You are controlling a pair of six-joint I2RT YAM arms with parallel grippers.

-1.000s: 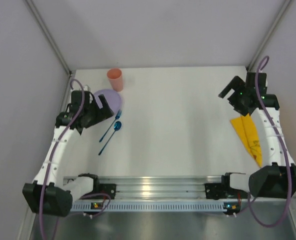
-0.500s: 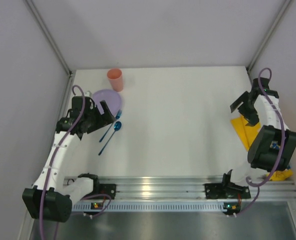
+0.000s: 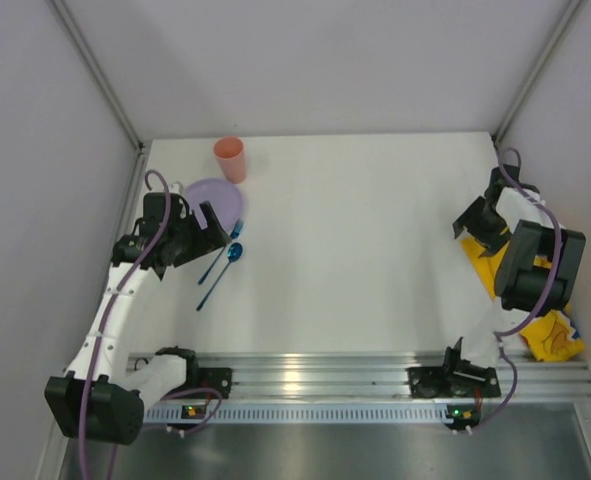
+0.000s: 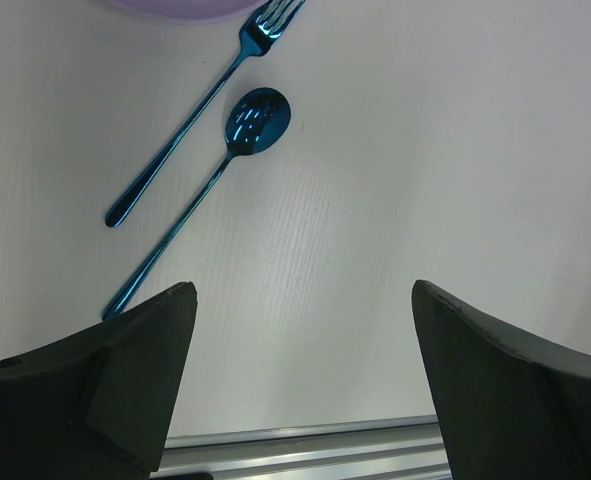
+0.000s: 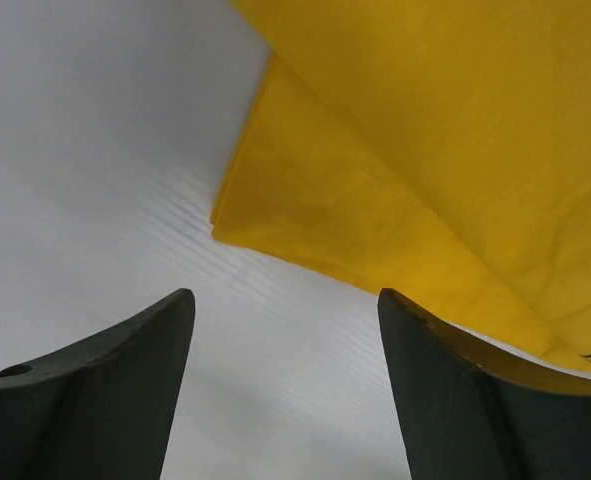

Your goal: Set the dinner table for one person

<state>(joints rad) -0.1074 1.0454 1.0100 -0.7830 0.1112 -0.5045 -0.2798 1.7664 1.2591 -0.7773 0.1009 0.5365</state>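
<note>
- The left gripper [image 4: 301, 320] is held wide open over the dinner table [image 3: 375, 250], and nothing is gripped between its fingers.
- A blue spoon [image 4: 225, 165] and a blue fork [image 4: 205, 105] are seen lying just beyond it, side by side, with the fork's tines at the rim of a purple plate [image 3: 218, 197].
- The right gripper [image 5: 285, 305] is likewise spread wide and empty, poised over the folded corner of a yellow cloth [image 5: 455, 150] near the table's right edge.
- The tabletop's middle is left bare, and a pink cup [image 3: 229, 158] is stood at the far left, just beside the plate; the setting is judged to be barely begun.
- The cloth lies thin and flat, so only its upper layer might be pinched. It could then be unfolded or dragged rather than lifted.
- The cutlery is laid close together, so the fork could be nudged while the spoon is being taken.
- The slim, glossy handles rest flush on the surface and could be lost from a shallow grip.
- The plate could be pushed into the cup if it is approached carelessly.
</note>
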